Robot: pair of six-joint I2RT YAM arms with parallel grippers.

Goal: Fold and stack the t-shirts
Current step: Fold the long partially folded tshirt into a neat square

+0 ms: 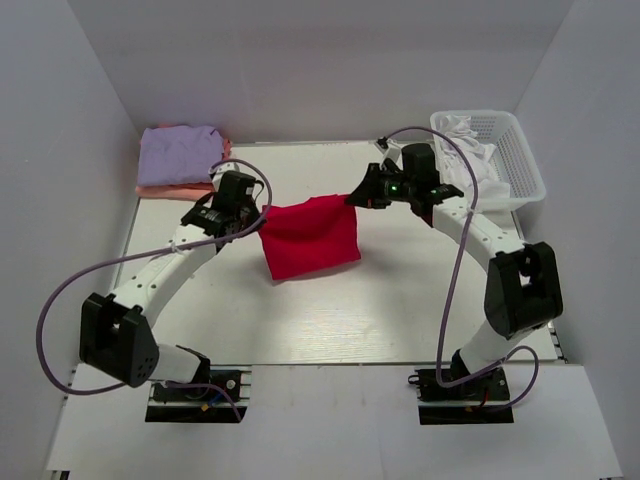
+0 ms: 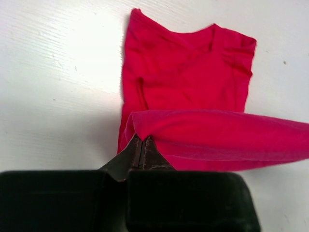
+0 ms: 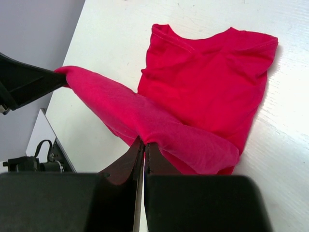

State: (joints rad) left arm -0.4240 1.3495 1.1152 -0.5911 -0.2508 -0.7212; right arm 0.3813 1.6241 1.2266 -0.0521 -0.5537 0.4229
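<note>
The bright red t-shirt (image 1: 310, 238) hangs by its near edge between my two grippers, and its far part lies on the white table (image 1: 380, 310). My left gripper (image 1: 262, 213) is shut on the shirt's left corner, shown in the left wrist view (image 2: 143, 137) with the shirt (image 2: 193, 77) spread below. My right gripper (image 1: 352, 197) is shut on the right corner, shown in the right wrist view (image 3: 144, 141) above the shirt (image 3: 207, 82). A lavender t-shirt (image 1: 180, 152) lies folded on a salmon-pink one (image 1: 165, 189) at the back left.
A white lattice basket (image 1: 515, 150) with white cloth inside stands at the back right, just behind my right arm. White walls close in the table at the back and sides. Purple cables loop off both arms.
</note>
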